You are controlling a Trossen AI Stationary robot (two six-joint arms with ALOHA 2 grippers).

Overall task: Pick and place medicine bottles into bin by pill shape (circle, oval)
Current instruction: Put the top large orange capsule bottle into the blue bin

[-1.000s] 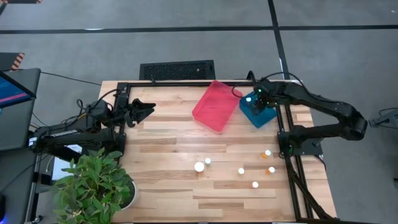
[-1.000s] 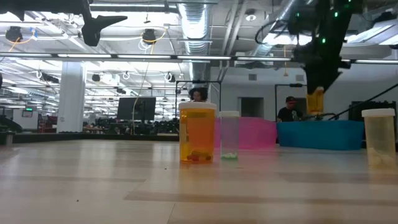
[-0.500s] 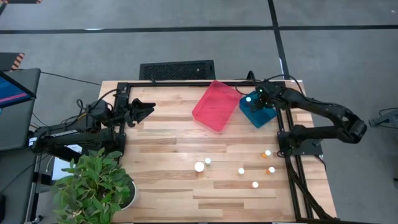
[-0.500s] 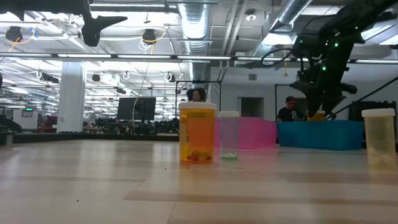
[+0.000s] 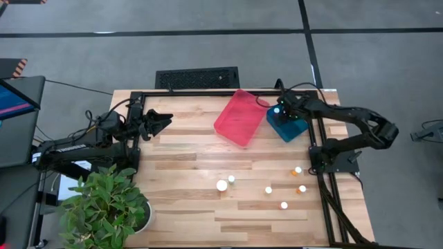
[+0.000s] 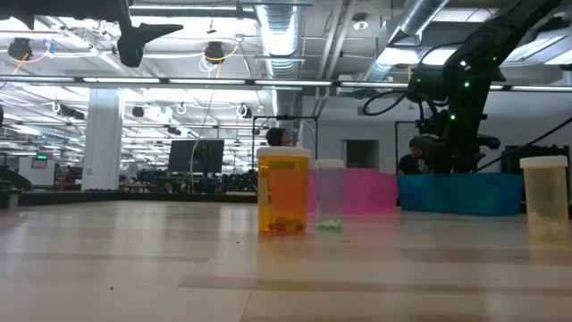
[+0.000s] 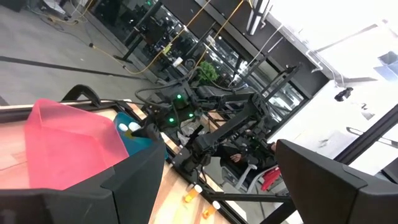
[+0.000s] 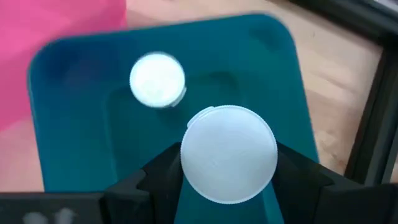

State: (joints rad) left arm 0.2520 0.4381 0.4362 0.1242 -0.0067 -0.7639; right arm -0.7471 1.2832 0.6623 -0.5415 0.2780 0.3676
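My right gripper (image 8: 229, 173) is down inside the blue bin (image 5: 286, 126), shut on a medicine bottle whose white cap (image 8: 229, 152) shows from above. A second white-capped bottle (image 8: 157, 79) stands on the bin's floor beside it. Several more small bottles stand on the table's near right part, among them a wide one (image 5: 221, 185), one by the right rail (image 5: 298, 169) and one nearest the front (image 5: 284, 205). In the low view a wide orange bottle (image 6: 284, 192) and a slim clear one (image 6: 329, 194) stand upright. My left gripper (image 5: 163, 123) is open and empty at the far left. My right gripper pinches the bottle between its two fingers (image 8: 163, 177), one on each side just under the white cap (image 8: 186, 168). The fingers point down from above. The bottle is upright inside the blue bin; the cap hides whether its bottom is on the bin's floor.
A pink bin (image 5: 241, 116) lies tilted just left of the blue bin. Black rails (image 5: 322, 149) run along the table's right and far edges. A potted plant (image 5: 104, 207) stands at the near left corner. People show in the room beyond the table.
My right gripper has gone down into the blue bin with the orange-bodied bottle and a little toward the table's left. The bottle, earlier hanging above the bin's rim in the low view, is now hidden behind the bin's wall.
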